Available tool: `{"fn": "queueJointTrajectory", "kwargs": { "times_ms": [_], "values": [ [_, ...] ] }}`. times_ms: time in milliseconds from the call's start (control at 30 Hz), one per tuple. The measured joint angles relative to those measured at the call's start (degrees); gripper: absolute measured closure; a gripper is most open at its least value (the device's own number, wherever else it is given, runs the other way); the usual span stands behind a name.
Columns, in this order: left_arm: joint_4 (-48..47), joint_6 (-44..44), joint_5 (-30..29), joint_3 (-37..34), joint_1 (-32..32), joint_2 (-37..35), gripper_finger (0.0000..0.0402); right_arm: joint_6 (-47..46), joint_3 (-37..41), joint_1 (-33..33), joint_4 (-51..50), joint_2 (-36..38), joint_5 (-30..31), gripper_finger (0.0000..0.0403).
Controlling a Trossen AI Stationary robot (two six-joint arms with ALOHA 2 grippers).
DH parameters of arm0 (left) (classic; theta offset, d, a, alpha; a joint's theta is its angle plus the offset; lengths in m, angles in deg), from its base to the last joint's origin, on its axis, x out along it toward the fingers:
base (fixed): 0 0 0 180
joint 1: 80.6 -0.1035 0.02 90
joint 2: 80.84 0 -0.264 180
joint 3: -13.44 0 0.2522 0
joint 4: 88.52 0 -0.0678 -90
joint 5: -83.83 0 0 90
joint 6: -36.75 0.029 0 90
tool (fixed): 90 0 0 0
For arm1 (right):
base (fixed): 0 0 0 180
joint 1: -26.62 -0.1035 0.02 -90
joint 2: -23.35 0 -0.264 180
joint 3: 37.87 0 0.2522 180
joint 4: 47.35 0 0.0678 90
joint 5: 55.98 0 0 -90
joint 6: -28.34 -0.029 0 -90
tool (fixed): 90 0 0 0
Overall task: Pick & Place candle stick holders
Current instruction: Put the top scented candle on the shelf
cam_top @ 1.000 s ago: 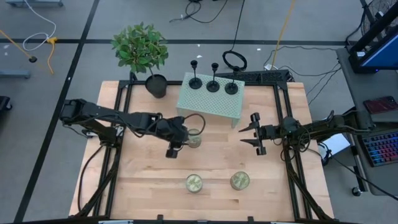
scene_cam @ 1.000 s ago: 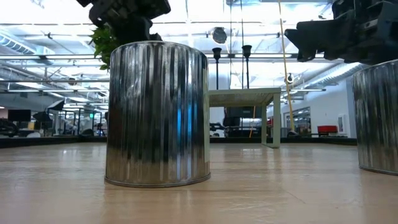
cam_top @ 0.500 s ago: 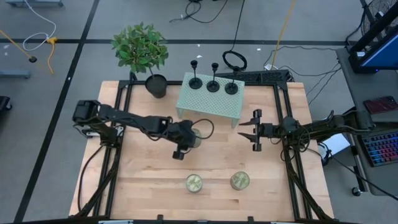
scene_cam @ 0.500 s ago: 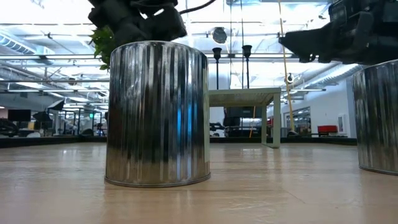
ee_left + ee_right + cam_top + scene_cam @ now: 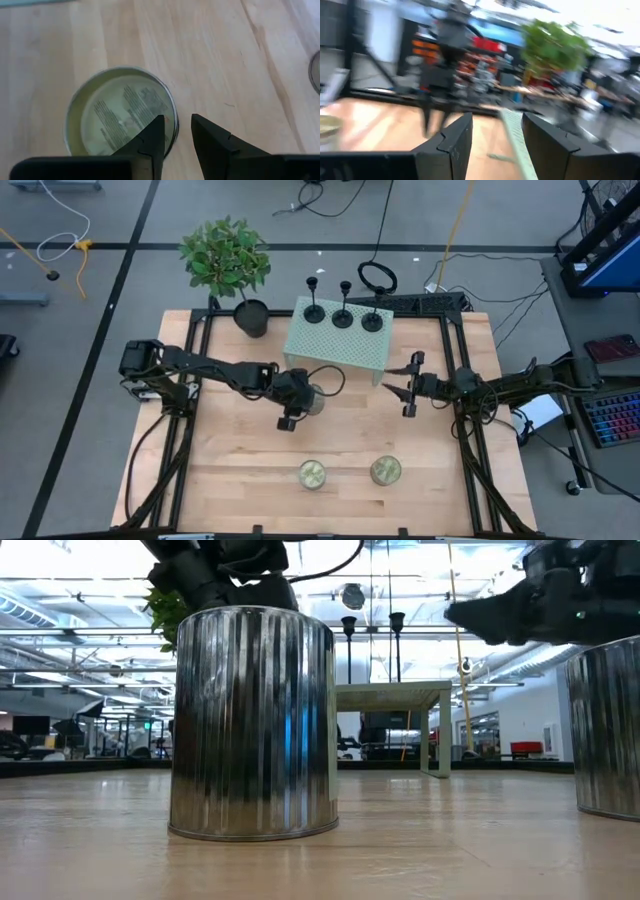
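Observation:
Three black candle stick holders (image 5: 315, 310) (image 5: 343, 316) (image 5: 372, 321) stand by their round bases on a pale green perforated stand (image 5: 338, 345) at the table's far side. Two of them show in the low view (image 5: 348, 630) (image 5: 397, 624). My left gripper (image 5: 290, 412) (image 5: 175, 135) is open over a pale green jar candle (image 5: 314, 400) (image 5: 120, 112) in the table's middle. One finger is over the jar's rim and the other is outside it. My right gripper (image 5: 405, 388) (image 5: 495, 135) is open and empty, just right of the stand's near right corner. My left gripper comes down from above with its fingers on either side of the jar candle's rim (image 5: 172, 112). I cannot tell whether they touch it. The jar stands on the table.
Two more jar candles (image 5: 312, 473) (image 5: 386, 470) stand near the table's front edge; they loom large in the low view (image 5: 252, 720) (image 5: 610, 730). A potted plant (image 5: 228, 260) stands at the far left corner. A coil of black cable lies behind the stand.
My left gripper has gone toward the table's right edge, closer to the middle jar candle. My right gripper has gone toward the far edge and a little left, toward the stand, turning slightly. The holders and jars have stayed in place.

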Motion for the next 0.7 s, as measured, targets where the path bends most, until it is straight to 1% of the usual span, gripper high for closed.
{"fn": "queueJointTrajectory", "kwargs": {
  "times_ms": [67,133,233,267,333,433,567,600,700],
  "values": [
    [0.06,0.64,-0.05,0.09,0.0,0.46,0.0315,-1.35,0.0,0.0,-1.13,-0.04,4.67,0.0239],
    [-0.61,0.84,-0.22,0.07,0.0,0.78,0.0337,-2.73,0.0,0.03,-1.86,0.02,7.39,0.0239],
    [-0.75,0.54,-0.97,0.07,0.0,0.59,0.0382,-4.2,-0.05,0.02,-4.58,-0.02,7.13,0.0239],
    [-0.74,0.45,-1.03,0.07,0.02,0.59,0.039,-5.14,-0.47,0.02,-5.64,0.0,7.05,0.0239],
    [-0.59,-0.1,-2.86,0.07,0.05,0.61,0.0391,-7.23,-1.99,0.02,-10.85,0.15,7.07,0.0239],
    [-0.69,-0.37,-4.35,0.07,-0.02,0.61,0.0388,-9.79,-6.57,0.01,-24.56,0.04,7.02,0.0239],
    [-1.45,-2.42,-4.36,0.42,0.28,0.49,0.0394,-15.67,-12.04,-0.02,-41.32,-0.02,6.97,0.0239],
    [-2.48,-3.22,-4.29,0.74,0.33,0.17,0.0393,-16.25,-12.39,-0.02,-43.02,-0.03,6.96,0.0239],
    [-5.66,-4.7,-4.26,3.03,0.72,-0.22,0.0396,-15.96,-12.94,-0.02,-41.69,0.2,7.11,0.0239]
  ]
}}
